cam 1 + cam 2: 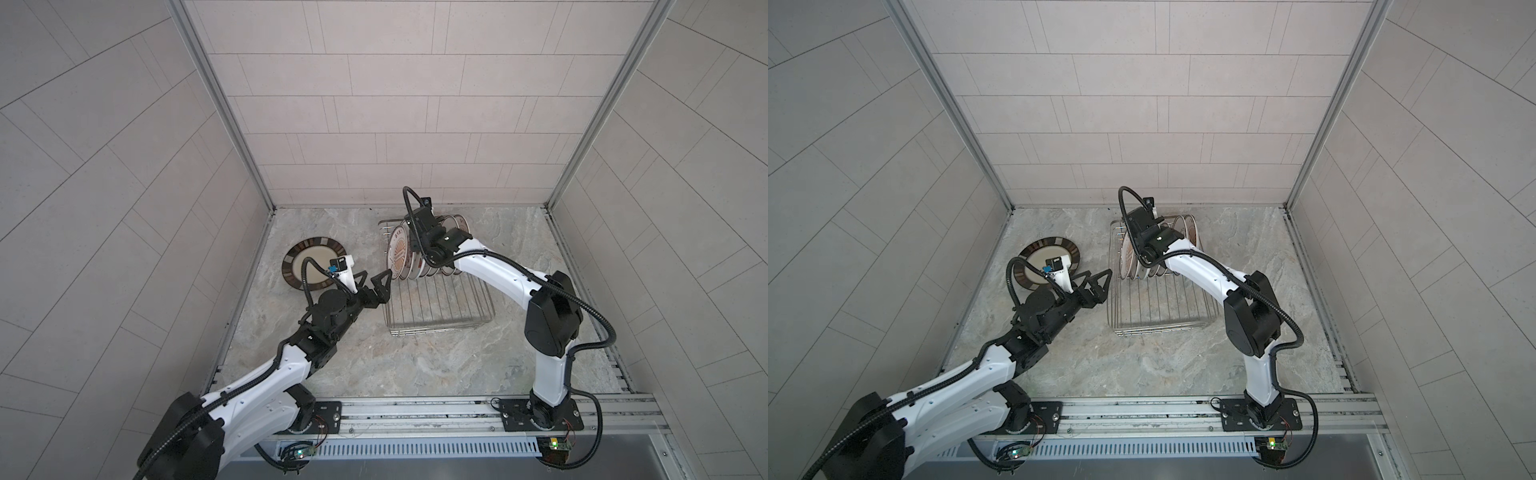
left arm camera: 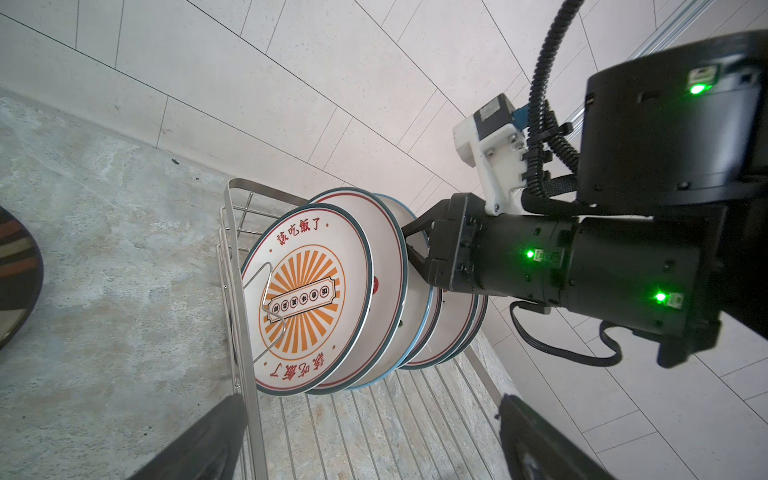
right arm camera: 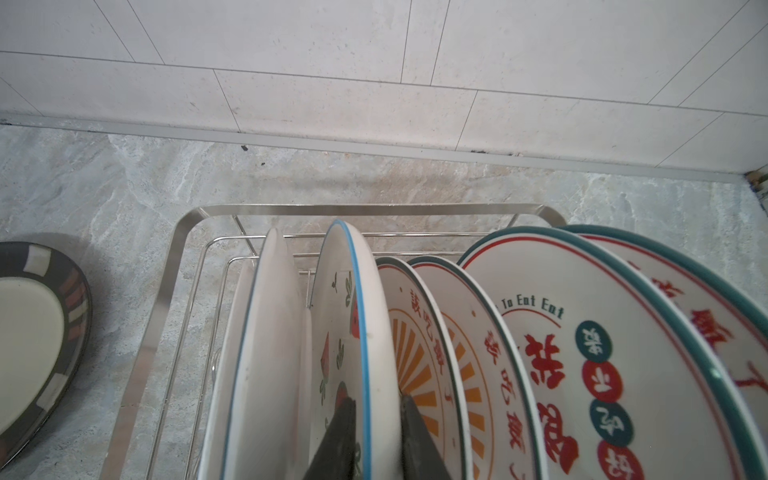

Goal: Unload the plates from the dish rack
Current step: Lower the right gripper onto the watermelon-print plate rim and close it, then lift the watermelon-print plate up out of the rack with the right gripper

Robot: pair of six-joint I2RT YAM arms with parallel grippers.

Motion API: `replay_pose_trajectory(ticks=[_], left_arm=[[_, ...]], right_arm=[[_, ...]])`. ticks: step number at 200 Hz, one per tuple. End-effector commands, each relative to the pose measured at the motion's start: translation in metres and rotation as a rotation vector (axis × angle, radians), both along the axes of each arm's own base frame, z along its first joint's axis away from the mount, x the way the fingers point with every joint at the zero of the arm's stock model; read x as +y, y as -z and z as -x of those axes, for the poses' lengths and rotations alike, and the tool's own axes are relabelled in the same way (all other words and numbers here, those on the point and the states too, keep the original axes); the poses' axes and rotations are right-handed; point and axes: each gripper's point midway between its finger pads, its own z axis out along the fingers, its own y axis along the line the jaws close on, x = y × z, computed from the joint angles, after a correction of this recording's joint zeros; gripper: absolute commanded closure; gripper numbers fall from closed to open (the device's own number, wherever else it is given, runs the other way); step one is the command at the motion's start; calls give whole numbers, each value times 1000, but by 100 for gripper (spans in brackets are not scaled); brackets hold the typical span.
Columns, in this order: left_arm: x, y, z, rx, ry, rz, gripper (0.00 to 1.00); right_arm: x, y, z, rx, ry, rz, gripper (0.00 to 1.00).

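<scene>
The blue-rimmed plate (image 3: 336,299) stands on edge in the dish rack (image 1: 440,316) directly under the right gripper (image 3: 376,405), whose jaws are clamped across its top rim, so lifting looks straight up; the left gripper (image 1: 376,276), jaws apart, hovers beside

The dish rack (image 3: 374,210) is bare silvery metal, with a brushed flat band for the rim and thin shiny wire rods below. The plates (image 2: 307,299) look like glazed ceramic, smooth and glossy, with printed colour under the shine. The blue-rimmed plate (image 3: 345,291) catches light along its edge. The brown-rimmed plate (image 3: 33,332) has a duller, satin glaze. The surface (image 1: 415,365) looks like veined stone, matt. The walls (image 1: 374,104) are matt speckled tiles. The right gripper (image 3: 377,401) is matt black plastic.
</scene>
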Motion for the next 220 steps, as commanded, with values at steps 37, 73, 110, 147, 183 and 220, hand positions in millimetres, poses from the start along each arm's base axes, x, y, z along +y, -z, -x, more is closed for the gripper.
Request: replay_pose_trajectory(ticks=[37, 73, 110, 147, 183, 220], left_arm=[[3, 3, 2, 1, -13, 7, 0], [2, 4, 2, 4, -11, 3, 0], [6, 5, 1, 4, -31, -1, 0], [6, 6, 0, 6, -35, -5, 0], [9, 7, 1, 3, -44, -3, 0], [9, 7, 1, 5, -44, 2, 0]], right_arm=[[5, 14, -4, 38, -2, -27, 82], [4, 5, -7, 14, 12, -13, 86], [4, -6, -5, -2, 10, 8, 86], [-2, -33, -1, -63, 29, 34, 87], [-5, -55, 7, -110, 30, 35, 89], [-16, -79, 19, -165, 44, 33, 89]])
